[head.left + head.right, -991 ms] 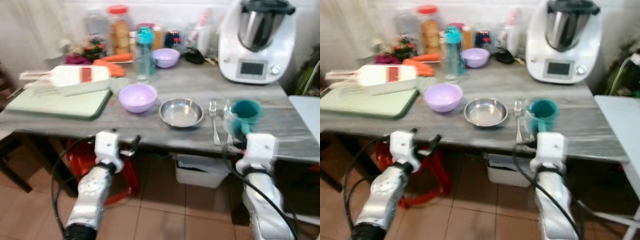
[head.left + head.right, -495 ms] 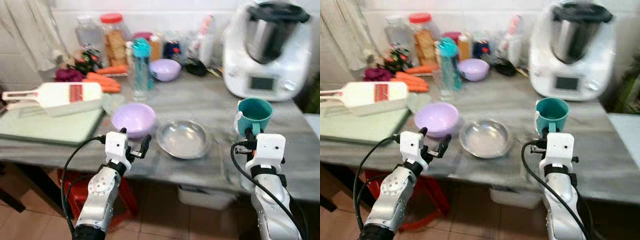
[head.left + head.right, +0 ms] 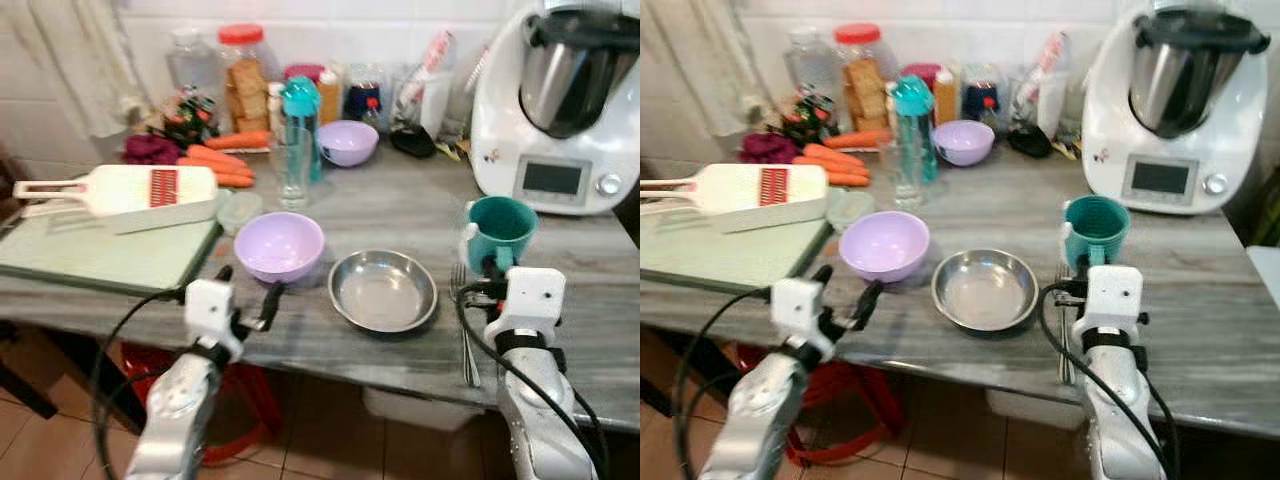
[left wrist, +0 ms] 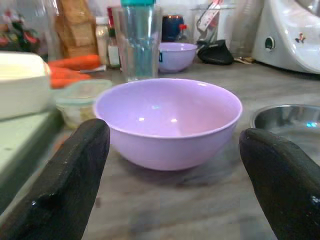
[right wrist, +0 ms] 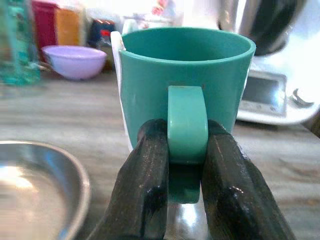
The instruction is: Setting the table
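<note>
On the grey table (image 3: 400,205) a lilac bowl (image 3: 279,245) stands at the front left, with a steel bowl (image 3: 383,290) to its right. A fork (image 3: 463,322) lies right of the steel bowl. By the fork a teal mug (image 3: 500,228) is held above the table, upright, with its handle (image 5: 187,122) pinched by my right gripper (image 5: 187,150), which is shut on it. My left gripper (image 3: 247,287) hovers at the table's front edge just before the lilac bowl (image 4: 167,117). Its fingers (image 4: 75,170) are spread wide, open, with nothing between them.
A green cutting board (image 3: 100,255) with a white slicer (image 3: 120,190) fills the left end. Carrots (image 3: 215,160), jars (image 3: 243,85), a teal bottle (image 3: 300,105), a glass (image 3: 292,165) and a second lilac bowl (image 3: 348,142) line the back. A white kitchen machine (image 3: 565,110) stands back right.
The camera has shifted and drawn closer to the table. Both arms have stayed at about the same height. The right gripper keeps its hold on the mug.
</note>
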Robot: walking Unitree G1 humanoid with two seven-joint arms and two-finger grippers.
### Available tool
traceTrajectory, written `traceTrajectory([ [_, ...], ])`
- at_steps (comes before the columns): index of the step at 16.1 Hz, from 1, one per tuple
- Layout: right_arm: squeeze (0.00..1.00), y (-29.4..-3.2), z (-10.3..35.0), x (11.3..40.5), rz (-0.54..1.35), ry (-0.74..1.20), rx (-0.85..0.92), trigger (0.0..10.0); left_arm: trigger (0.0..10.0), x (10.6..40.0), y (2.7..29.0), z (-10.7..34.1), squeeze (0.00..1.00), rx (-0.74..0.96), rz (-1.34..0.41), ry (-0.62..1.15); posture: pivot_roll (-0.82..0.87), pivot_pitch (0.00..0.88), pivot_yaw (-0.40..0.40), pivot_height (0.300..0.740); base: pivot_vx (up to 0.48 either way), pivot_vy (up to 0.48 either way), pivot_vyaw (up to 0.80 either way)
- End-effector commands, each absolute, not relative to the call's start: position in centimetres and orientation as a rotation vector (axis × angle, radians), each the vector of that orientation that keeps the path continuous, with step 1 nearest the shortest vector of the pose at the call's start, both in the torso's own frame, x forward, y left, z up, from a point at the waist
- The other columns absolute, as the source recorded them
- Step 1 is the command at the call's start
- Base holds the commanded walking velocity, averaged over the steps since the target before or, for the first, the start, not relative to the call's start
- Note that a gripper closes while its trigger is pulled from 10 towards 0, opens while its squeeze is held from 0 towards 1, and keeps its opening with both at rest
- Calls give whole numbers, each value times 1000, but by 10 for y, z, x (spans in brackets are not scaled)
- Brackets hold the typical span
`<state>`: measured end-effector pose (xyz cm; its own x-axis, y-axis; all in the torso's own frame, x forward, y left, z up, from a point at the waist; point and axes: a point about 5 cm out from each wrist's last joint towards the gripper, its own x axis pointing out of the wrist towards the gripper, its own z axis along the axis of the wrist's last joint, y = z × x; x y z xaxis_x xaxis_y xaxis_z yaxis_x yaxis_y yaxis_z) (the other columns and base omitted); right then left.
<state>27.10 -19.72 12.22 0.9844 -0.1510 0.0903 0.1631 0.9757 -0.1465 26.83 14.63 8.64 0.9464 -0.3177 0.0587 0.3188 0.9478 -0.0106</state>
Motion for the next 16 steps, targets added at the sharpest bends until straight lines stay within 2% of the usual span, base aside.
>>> traceTrajectory([
  [1,0,-202,130,275,-150,-108,-153,10000,10000,267,148,91,0,-20,-362,-63,-77,0,25,740,0,0,0],
  [5,0,-206,140,289,12,-114,-147,10000,10000,246,139,92,0,-56,-586,-14,-64,0,22,740,0,0,0],
  [8,0,-203,143,303,113,-117,-117,10000,10000,244,140,91,0,-55,-608,6,-60,0,32,740,0,0,0],
  [11,0,-207,145,327,123,-113,-120,10000,10000,244,142,94,0,-64,-623,13,-48,0,40,740,0,0,0],
  [16,0,-197,130,342,164,-68,-86,10000,10000,246,137,98,0,-79,-643,13,-34,0,39,740,0,0,0],
])
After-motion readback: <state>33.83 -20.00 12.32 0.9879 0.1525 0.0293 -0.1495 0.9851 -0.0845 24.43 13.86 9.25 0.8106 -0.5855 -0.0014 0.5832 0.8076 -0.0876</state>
